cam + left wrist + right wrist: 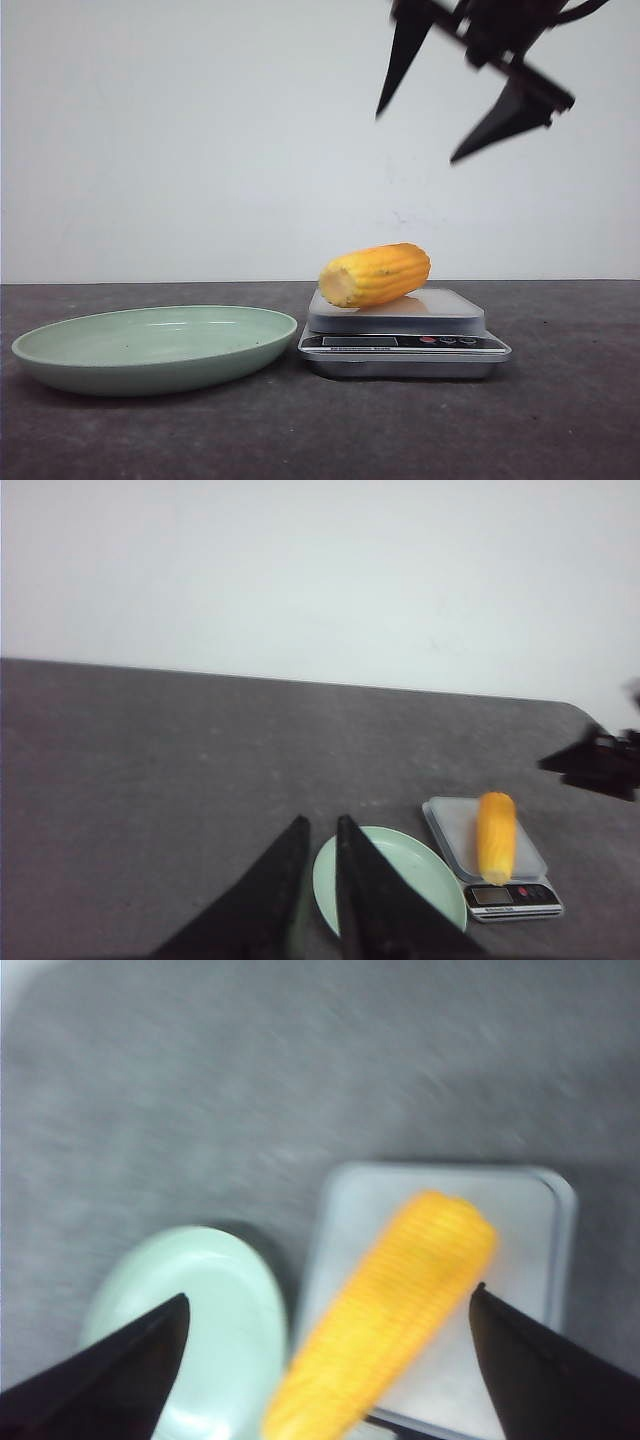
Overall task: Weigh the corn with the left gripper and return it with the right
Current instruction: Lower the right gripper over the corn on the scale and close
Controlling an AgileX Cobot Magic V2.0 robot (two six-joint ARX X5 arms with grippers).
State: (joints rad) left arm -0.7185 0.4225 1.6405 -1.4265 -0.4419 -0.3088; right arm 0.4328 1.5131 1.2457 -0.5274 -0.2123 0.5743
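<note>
The yellow-orange corn [375, 274] lies on its side on the platform of a silver kitchen scale [405, 345], paler cut end toward the green plate. My right gripper [415, 138] hangs open high above the scale, well clear of the cob. In the right wrist view the corn [400, 1300] lies below and between the wide-spread fingers of that gripper [331, 1293]. My left gripper [322, 822] is out of the front view; its two black fingers stand close together with nothing between them, pulled back from the corn [496, 835].
A shallow pale green plate [150, 345] sits empty on the dark grey table, just left of the scale. The scale's display and buttons [445, 341] face the front. A plain white wall stands behind the table.
</note>
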